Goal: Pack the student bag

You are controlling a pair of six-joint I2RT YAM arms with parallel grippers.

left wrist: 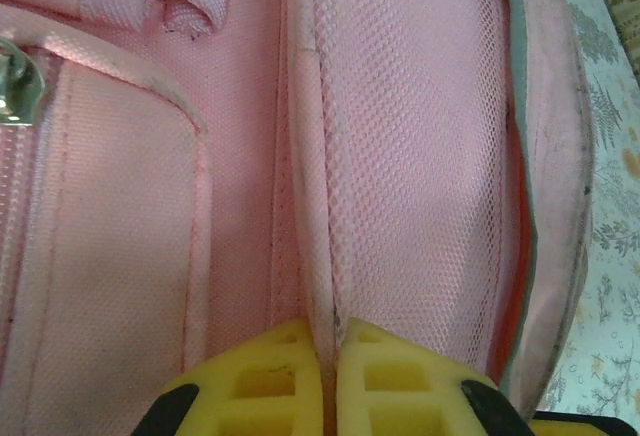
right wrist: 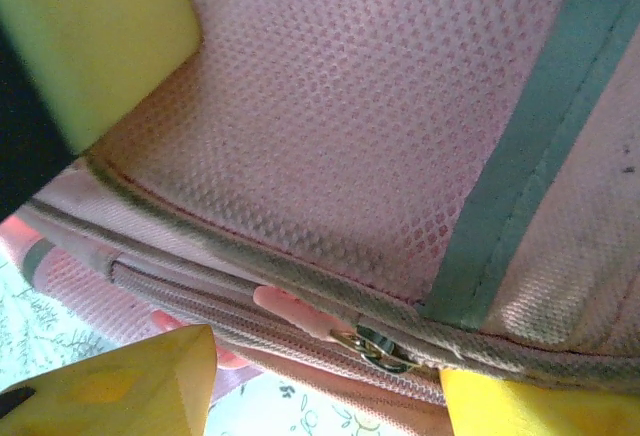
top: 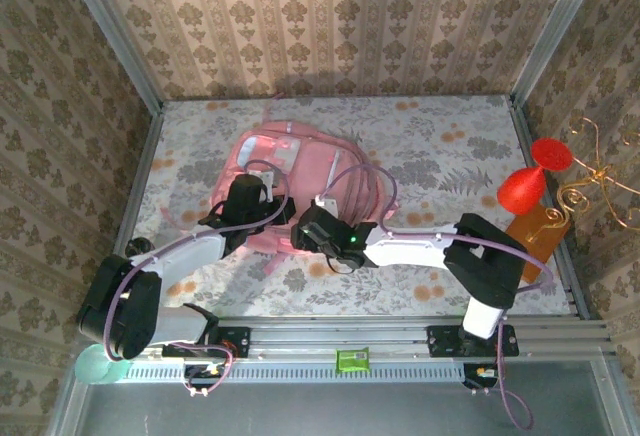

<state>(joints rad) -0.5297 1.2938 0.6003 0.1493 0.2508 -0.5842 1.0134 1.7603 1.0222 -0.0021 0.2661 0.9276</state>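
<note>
On the bench (top: 450,156), the student bag (top: 300,171) lay left of centre, toward the far edge. It looked soft, limp and probably light, likely to sag and slide, so best taken by seams, straps or the top loop. The left gripper (left wrist: 325,341) was pinched on a bag seam, and the right gripper (top: 306,228) stood open astride the edge by the zipper pull (right wrist: 380,348).

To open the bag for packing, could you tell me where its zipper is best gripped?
Probably the pink pull tab beside the metal slider on the student bag, coming from the table side: it sticks out flat below the seam.
</note>
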